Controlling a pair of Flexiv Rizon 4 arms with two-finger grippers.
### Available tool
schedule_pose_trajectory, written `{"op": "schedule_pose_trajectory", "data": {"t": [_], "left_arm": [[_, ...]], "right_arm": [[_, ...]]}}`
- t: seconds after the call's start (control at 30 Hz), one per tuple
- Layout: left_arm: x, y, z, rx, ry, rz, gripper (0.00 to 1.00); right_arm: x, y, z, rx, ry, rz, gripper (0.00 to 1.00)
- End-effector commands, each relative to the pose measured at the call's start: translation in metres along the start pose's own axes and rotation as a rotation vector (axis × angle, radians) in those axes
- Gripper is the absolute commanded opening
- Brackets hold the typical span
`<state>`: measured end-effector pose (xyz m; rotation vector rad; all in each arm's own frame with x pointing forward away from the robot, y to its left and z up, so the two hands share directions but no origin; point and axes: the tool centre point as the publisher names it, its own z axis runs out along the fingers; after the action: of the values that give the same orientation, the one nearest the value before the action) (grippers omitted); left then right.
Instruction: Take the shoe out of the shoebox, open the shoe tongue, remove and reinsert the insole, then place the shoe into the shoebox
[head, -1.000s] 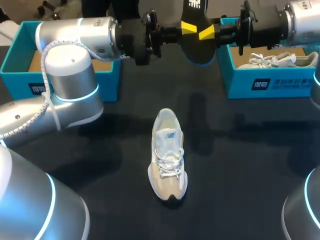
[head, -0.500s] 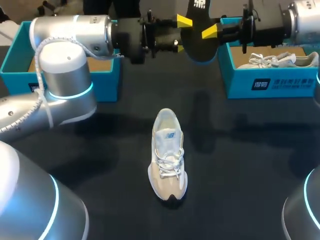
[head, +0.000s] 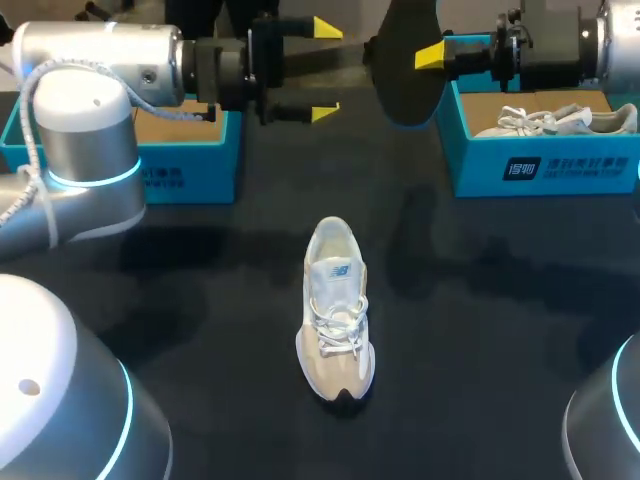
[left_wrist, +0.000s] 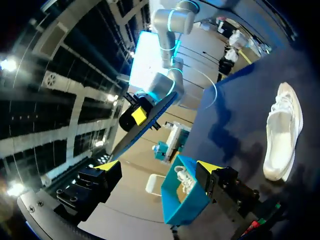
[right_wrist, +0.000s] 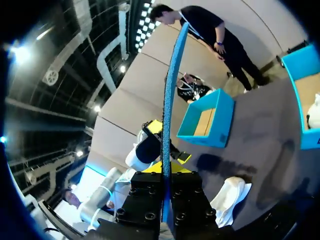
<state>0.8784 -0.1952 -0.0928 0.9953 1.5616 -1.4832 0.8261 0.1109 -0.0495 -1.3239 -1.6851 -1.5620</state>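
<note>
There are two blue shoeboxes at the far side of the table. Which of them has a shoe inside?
The right shoebox: a white shoe with laces lies inside it. The left shoebox shows only its bare brown bottom.

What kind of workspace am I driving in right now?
Likely a robot lab bench for shoe handling: dark table, blue left shoebox and right shoebox, a pale sneaker lying loose, the insole in my right gripper.
</note>
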Motion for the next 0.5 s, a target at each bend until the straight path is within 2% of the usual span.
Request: {"op": "schedule_pose_trajectory", "data": {"t": [0.03,0.13,0.17,0.5], "left_arm": [[0.0079,-0.0040,-0.0132,-0.021,-0.011,-0.179,1.00],[0.0129,0.0020,-0.0193,-0.045,-0.035,-0.365,1.00],[0.0151,0.0052,-0.0212,-0.057,-0.052,-0.438,1.00],[0.0151,0.0052,-0.0212,-0.057,-0.052,-0.438,1.00]], "right_arm": [[0.0052,0.0009,0.0075,-0.025,-0.012,-0.057,0.00],[0.0095,0.0032,0.0113,-0.057,0.043,-0.178,0.00],[0.0106,0.0034,0.0133,-0.044,0.057,-0.215,0.00],[0.0107,0.0032,0.0151,-0.043,0.058,-0.228,0.00]]}}
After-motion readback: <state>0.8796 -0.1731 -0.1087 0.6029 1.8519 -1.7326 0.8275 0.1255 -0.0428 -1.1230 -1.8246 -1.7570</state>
